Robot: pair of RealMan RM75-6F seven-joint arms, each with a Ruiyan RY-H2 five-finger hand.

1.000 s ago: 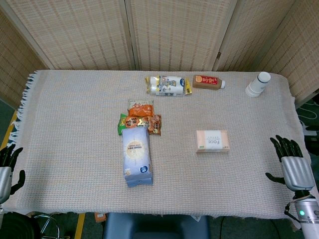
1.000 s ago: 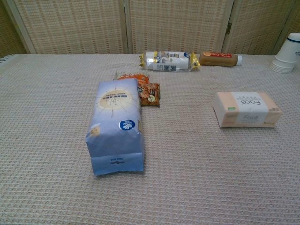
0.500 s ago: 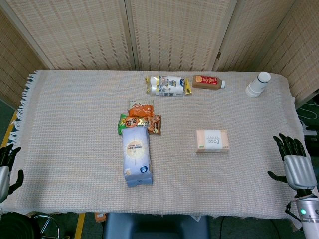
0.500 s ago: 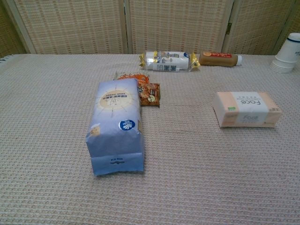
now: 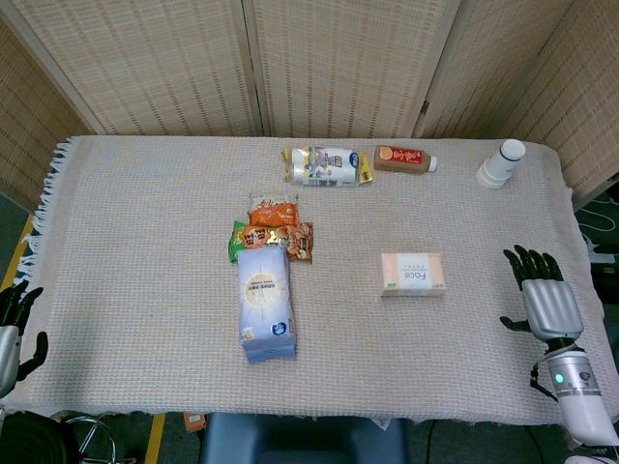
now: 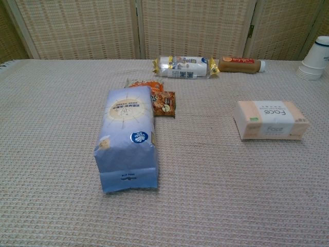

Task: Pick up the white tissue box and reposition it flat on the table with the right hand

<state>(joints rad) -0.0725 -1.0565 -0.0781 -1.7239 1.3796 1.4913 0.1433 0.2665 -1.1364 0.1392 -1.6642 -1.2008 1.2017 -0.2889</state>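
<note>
One tissue box [image 5: 413, 274], flat, untouched.

Item count, table [image 5: 145, 242] contents

One tissue box [image 5: 413, 274]; one blue bag [image 5: 265, 304]; snack packets [image 5: 273, 230] in a cluster at the bag's far end, at least two, exact number not determinable because they overlap; one white wrapped pack [image 5: 326, 165] with gold ends; one brown bottle [image 5: 403, 159] lying on its side; one stack of white cups [image 5: 500, 163], individual cups not countable; one table. Two hands in the head view: one left hand [image 5: 12, 326], one right hand [image 5: 542, 298].
</note>
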